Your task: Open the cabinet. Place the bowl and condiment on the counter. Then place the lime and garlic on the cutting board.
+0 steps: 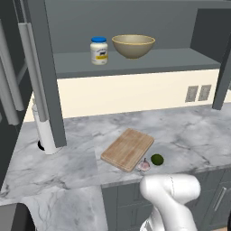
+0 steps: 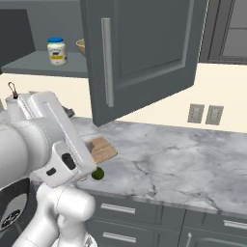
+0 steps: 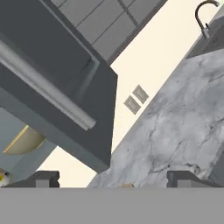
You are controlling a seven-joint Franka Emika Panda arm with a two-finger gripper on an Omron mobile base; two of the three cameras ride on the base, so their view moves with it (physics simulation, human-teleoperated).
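Cabinet (image 1: pixel 135 63) open: one bowl (image 1: pixel 133 45), one jar (image 1: pixel 99 50) shelved. One lime (image 1: pixel 157 159), one garlic (image 1: pixel 144 166) beside the board (image 1: pixel 127 149). Hand (image 3: pixel 113 179) fingers apart, empty.

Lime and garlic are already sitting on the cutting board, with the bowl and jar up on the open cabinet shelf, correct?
Not quite. The left base view shows the lime and garlic on the counter beside the cutting board, not on it. The bowl and jar are indeed on the cabinet shelf.
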